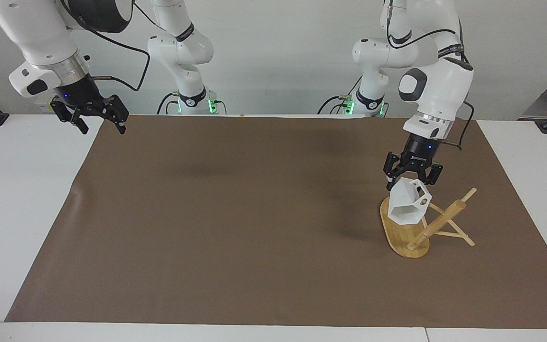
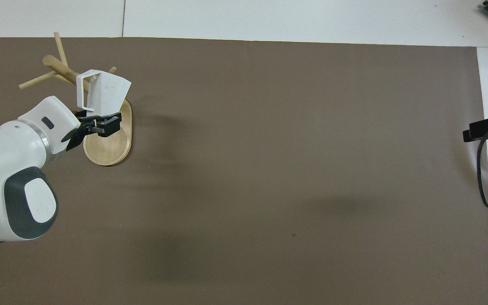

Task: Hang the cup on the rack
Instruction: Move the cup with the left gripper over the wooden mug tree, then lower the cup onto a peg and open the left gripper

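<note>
I have the left tool [image 1: 411, 183] clamped on the cup [image 1: 409, 207], gripping it at its narrow bottom end. The cup is up in the air and tipped over, its hexagonal mouth turned away from the robots and its blocky handle with the round hole toward the rack's post. It hangs over the oval base of the rack [image 1: 405, 237], at the end of that base farther from the robots. From the overhead view the cup [image 2: 105, 91] covers the lower part of the post and I cannot tell whether the handle touches a peg. The rack [image 2: 108, 148] stands on the brown mat [image 1: 254, 228] toward the left arm's end of the tabletop [image 1: 22, 199], its post leaning and its thin pegs sticking out sideways.

My right tool [image 1: 98, 121] waits with its fingers apart, well away from the rack, up in the air over the mat's edge at the right arm's end, holding nothing.
</note>
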Controlling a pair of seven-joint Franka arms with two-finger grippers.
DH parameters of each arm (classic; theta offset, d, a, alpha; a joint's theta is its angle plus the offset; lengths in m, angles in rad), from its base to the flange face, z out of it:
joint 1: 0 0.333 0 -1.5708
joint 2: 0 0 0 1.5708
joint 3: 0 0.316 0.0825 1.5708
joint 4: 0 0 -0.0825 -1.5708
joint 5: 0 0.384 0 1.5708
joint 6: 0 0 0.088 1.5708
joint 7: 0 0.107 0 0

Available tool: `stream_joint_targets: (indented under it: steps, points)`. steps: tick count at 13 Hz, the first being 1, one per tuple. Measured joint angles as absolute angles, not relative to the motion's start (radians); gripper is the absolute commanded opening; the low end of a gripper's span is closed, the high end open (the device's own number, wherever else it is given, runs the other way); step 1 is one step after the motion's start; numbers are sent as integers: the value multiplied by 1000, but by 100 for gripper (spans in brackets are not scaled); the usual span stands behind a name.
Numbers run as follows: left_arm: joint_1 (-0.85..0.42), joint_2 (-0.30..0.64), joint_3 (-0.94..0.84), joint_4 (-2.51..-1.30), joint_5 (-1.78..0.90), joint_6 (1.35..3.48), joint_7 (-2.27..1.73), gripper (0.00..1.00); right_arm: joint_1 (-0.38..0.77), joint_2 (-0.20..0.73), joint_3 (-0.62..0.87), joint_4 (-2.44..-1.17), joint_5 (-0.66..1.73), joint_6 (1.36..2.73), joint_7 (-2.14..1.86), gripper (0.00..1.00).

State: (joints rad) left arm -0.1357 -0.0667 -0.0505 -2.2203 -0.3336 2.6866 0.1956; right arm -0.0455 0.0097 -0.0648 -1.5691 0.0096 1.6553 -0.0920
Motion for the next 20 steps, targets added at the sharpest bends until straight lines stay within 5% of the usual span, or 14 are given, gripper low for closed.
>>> stream_joint_targets:
  steps: [12, 13, 16, 17, 20]
  points:
    - [-126, -40, -53, -2195, -334, 2695, -62, 0, -47, 10, -76, -1577, 10, 1657, -42, 100]
    - [-126, -38, -53, -2194, -334, 2694, -65, 8, -47, 10, -76, -1577, 10, 1657, -42, 100]
    - [-126, -35, -53, -2193, -334, 2694, -70, 64, -46, 10, -70, -1577, 10, 1656, -42, 100]
    - [-126, -34, -53, -2193, -334, 2694, -71, 100, -46, 10, -68, -1578, 10, 1656, -42, 100]
    - [-124, -30, -53, -2209, -334, 2670, -87, 100, -46, 10, -68, -1579, 10, 1656, -42, 100]
